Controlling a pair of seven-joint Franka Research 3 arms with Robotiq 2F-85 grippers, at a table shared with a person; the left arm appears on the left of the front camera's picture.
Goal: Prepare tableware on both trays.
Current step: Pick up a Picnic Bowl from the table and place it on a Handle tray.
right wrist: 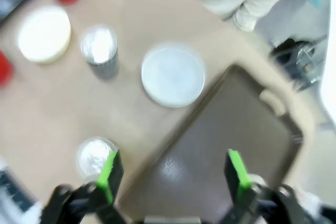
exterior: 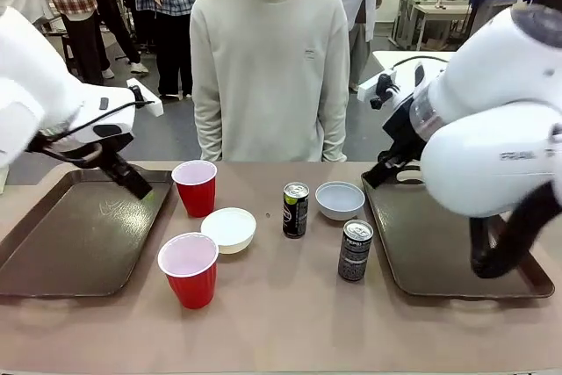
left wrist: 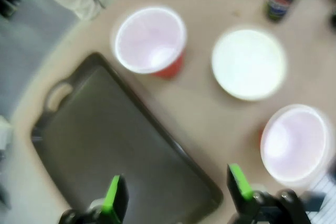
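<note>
Left wrist: my left gripper (left wrist: 176,184) hangs jaws apart over the bare dark brown glossy plastic tray (left wrist: 115,145). I'd drop to one side of the closest red plastic cup (left wrist: 296,145).

Right wrist: right gripper (right wrist: 172,169) is spread too, above the right tray (right wrist: 236,129), with the small white round bowl (right wrist: 173,75) just beside it.

Front: plain tan table (exterior: 281,331), slim black cans (exterior: 296,210) between the trays, a person (exterior: 270,68) and a busy room beyond.

A robotics lab, set in a large open room; two white robot arms, the left arm (exterior: 53,103) and the right arm (exterior: 492,147), reach in over a plain brown counter (exterior: 281,313), with a person (exterior: 270,68) standing at its far side; behind, on a grey floor (exterior: 176,138), more people (exterior: 171,6) stand about in everyday clothes; a work table (exterior: 439,13) at the far right carries equipment.
</note>
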